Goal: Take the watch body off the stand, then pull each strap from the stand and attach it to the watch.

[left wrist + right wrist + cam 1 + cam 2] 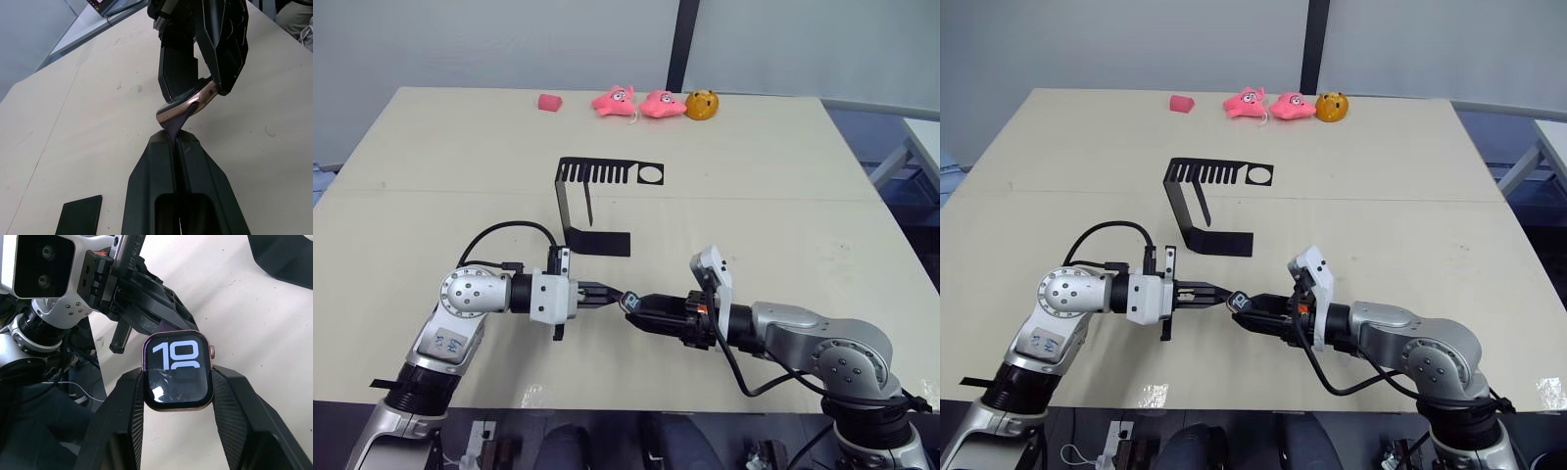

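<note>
Meeting above the near middle of the table point(783, 176), the left gripper point(612, 296) and the right gripper point(634, 305) point at each other tip to tip in the left eye view. The watch body point(631, 302) sits between them, gripped by the right gripper's tips. The stand point(592, 201) rests on the table at about 12 o'clock from the grippers, well apart from them, its slotted top plate toward the far side and its flat base nearer. Along the far edge lie a small pink block point(549, 102), two pink plush toys point(636, 102) and an orange toy point(701, 104).

The right eye view gives the same layout, with the stand at about 11 o'clock from the watch body.

From the left wrist view, the left gripper's two black fingers point(151, 196) are pressed together on a dark purple strap point(178, 122), which runs down from the edge of the watch body. The right gripper's black fingers come in from the far side, closed on the case. A corner of the stand's base shows on the table.

From the right wrist view, the right gripper's pads point(230, 404) clamp the watch body by its two sides, screen up with white digits showing. At 11 o'clock from the case, the left gripper's tips meet its edge.
</note>
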`<control>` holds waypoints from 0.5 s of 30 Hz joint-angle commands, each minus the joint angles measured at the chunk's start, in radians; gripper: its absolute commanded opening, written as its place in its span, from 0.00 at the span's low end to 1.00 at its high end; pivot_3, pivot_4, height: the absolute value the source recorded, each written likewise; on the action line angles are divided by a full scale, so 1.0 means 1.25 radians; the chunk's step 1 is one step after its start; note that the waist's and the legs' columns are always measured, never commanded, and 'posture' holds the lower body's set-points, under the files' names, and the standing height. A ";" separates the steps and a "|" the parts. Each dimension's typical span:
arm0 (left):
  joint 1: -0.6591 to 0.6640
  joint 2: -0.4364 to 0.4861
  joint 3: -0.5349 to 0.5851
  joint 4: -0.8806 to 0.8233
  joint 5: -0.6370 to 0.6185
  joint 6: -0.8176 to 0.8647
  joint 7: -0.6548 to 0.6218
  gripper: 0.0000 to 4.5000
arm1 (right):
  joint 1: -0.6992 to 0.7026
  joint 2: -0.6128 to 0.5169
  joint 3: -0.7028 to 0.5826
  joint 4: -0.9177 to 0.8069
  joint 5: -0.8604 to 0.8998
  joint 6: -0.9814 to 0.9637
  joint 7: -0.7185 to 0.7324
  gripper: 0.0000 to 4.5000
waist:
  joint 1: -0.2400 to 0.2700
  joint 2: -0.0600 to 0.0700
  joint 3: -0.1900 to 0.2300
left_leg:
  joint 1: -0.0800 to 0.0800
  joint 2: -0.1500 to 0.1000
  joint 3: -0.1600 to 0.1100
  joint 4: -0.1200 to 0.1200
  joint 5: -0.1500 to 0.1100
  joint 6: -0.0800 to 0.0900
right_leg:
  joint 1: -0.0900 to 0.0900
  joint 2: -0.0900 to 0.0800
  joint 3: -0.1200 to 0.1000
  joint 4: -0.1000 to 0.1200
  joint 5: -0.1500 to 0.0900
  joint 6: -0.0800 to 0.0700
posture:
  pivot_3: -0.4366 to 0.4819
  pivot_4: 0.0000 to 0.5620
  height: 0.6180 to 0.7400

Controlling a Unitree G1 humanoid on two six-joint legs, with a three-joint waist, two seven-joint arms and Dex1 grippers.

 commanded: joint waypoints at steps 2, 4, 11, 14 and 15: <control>-0.005 -0.006 -0.008 -0.043 -0.018 -0.023 -0.004 0.00 | -0.008 0.005 -0.011 -0.003 0.004 -0.002 -0.022 0.33 | 0.000 0.000 0.000 | 0.000 0.000 0.000 0.000 0.000 0.000 | 0.000 0.000 0.000 0.000 0.000 0.000 | 0.48 0.27 1.00; -0.005 -0.006 -0.009 -0.043 -0.016 -0.021 -0.003 0.00 | -0.008 0.006 -0.011 -0.003 0.003 -0.002 -0.021 0.33 | 0.000 0.000 0.000 | 0.000 0.000 0.000 0.000 0.000 0.000 | 0.000 0.000 0.000 0.000 0.000 0.000 | 0.48 0.27 1.00; -0.003 -0.008 -0.004 -0.049 -0.041 0.016 -0.005 0.14 | -0.007 0.004 -0.009 -0.008 0.000 -0.010 -0.013 0.33 | 0.000 0.000 0.000 | 0.000 0.000 0.000 0.000 0.000 0.000 | 0.000 0.000 0.000 0.000 0.000 0.000 | 0.48 0.27 1.00; 0.007 0.011 0.011 -0.044 -0.037 0.029 -0.005 0.44 | -0.004 -0.002 -0.008 -0.015 -0.012 -0.020 -0.003 0.33 | 0.000 0.000 0.000 | 0.000 0.000 0.000 0.000 0.000 0.000 | 0.000 0.000 0.000 0.000 0.000 0.000 | 0.48 0.27 1.00; 0.015 0.024 0.020 -0.040 -0.041 0.031 -0.013 0.56 | -0.002 -0.005 -0.007 -0.018 -0.018 -0.024 0.001 0.33 | -0.001 0.000 0.000 | 0.000 0.000 0.000 0.000 0.000 0.000 | 0.000 0.000 0.000 0.000 0.000 0.000 | 0.48 0.27 1.00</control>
